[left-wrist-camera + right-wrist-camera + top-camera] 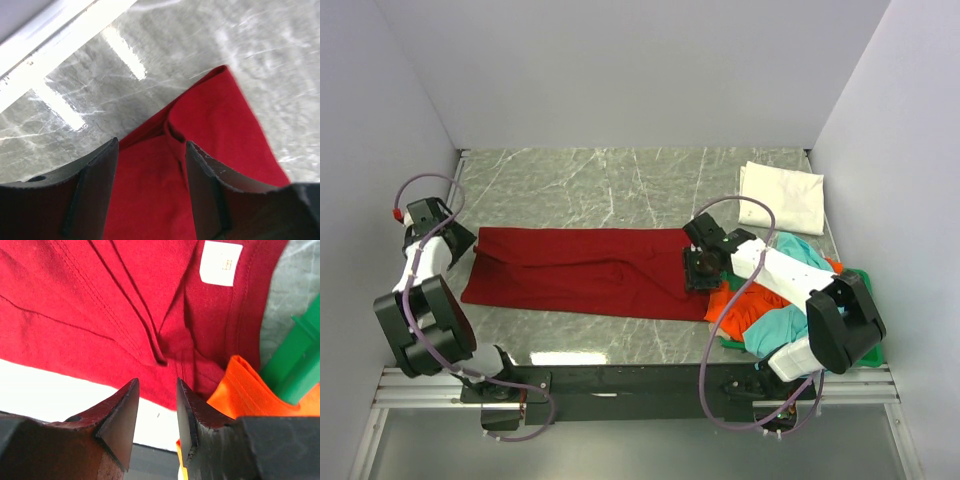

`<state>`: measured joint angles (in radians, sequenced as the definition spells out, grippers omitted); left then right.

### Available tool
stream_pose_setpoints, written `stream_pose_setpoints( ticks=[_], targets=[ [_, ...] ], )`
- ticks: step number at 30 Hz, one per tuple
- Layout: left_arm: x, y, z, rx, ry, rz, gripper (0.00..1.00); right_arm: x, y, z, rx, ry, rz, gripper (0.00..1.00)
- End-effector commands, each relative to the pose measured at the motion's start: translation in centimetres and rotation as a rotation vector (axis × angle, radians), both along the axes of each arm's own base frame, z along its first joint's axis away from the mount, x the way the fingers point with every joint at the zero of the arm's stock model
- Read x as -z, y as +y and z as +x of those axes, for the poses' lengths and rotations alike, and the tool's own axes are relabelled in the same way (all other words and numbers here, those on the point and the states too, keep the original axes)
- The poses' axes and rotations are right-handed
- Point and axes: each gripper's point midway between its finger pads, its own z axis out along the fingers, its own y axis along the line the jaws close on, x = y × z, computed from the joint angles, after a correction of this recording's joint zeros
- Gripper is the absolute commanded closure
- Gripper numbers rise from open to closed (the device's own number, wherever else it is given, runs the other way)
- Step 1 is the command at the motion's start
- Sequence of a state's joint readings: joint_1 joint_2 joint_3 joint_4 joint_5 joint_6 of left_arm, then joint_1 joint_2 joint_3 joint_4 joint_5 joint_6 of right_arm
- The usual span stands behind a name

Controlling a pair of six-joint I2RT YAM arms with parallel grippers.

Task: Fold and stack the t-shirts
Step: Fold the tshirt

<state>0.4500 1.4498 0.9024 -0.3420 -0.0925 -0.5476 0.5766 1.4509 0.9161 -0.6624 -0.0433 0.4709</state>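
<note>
The dark red t-shirt (580, 272) lies as a long flat band across the table's middle. My left gripper (463, 247) is open over its left end, jaws apart above the red cloth (150, 200) and a small ridge of fabric. My right gripper (700, 270) is open over its right end, near the collar and its white label (220, 262), with nothing between the fingers (125, 410). The white t-shirt (781, 195) lies folded at the back right. The orange t-shirt (738, 305) and teal t-shirt (775, 327) lie crumpled under my right arm.
A green plastic tray (871, 350) sits under the crumpled shirts at the right edge and also shows in the right wrist view (295, 365). Grey walls close in the marble table (590, 180) on three sides. The metal rail (620, 380) runs along the near edge.
</note>
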Motion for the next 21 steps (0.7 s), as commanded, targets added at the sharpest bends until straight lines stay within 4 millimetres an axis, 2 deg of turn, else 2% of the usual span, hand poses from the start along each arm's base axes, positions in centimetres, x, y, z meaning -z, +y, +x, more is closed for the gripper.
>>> stream_pose_setpoints(
  ticks=[1, 5, 7, 8, 9, 11, 12, 14, 16, 17, 19, 20, 21],
  targets=[
    [-3.3, 0.3, 0.5, -0.024, -0.094, 0.038, 0.38, -2.9, 0.4, 0.9, -0.015, -0.061, 0.012, 0.57],
    [-6.3, 0.4, 0.4, -0.046, -0.168, 0.081, 0.38, -5.2, 1.9, 3.4, -0.041, -0.119, 0.041, 0.57],
    [-6.9, 0.4, 0.2, -0.058, -0.190, 0.092, 0.37, -5.2, 3.0, 4.4, -0.058, -0.120, 0.064, 0.58],
    [-7.6, 0.4, 0.1, -0.066, -0.215, 0.098, 0.37, -6.0, 3.7, 5.3, -0.068, -0.140, 0.081, 0.58],
    [-7.7, 0.2, 0.0, -0.065, -0.225, 0.094, 0.37, -5.5, 4.2, 6.0, -0.073, -0.136, 0.082, 0.58],
    [-8.3, -0.3, 0.6, -0.042, -0.271, 0.093, 0.37, -6.1, 5.5, 7.6, -0.087, -0.170, 0.116, 0.59],
    [-8.2, -0.9, 1.0, -0.020, -0.279, 0.084, 0.37, -5.4, 6.0, 8.1, -0.094, -0.159, 0.112, 0.59],
    [-7.3, -2.1, 2.0, 0.026, -0.276, 0.042, 0.37, -5.8, 7.1, 9.4, -0.108, -0.176, 0.135, 0.59],
    [-7.3, -3.9, 3.5, 0.090, -0.282, 0.029, 0.38, -5.0, 8.0, 10.5, -0.118, -0.176, 0.139, 0.60],
    [-6.7, -4.6, 4.1, 0.118, -0.272, 0.018, 0.38, -5.4, 8.5, 11.2, -0.124, -0.192, 0.150, 0.59],
    [-6.8, -6.2, 5.6, 0.180, -0.297, 0.003, 0.37, -4.5, 9.2, 12.2, -0.133, -0.193, 0.151, 0.60],
    [-5.6, -6.8, 6.0, 0.198, -0.277, -0.030, 0.37, -4.7, 9.7, 12.8, -0.140, -0.206, 0.159, 0.60],
    [-5.3, -6.9, 6.4, 0.200, -0.271, -0.044, 0.37, -4.0, 10.0, 13.3, -0.141, -0.199, 0.161, 0.60]
  ],
)
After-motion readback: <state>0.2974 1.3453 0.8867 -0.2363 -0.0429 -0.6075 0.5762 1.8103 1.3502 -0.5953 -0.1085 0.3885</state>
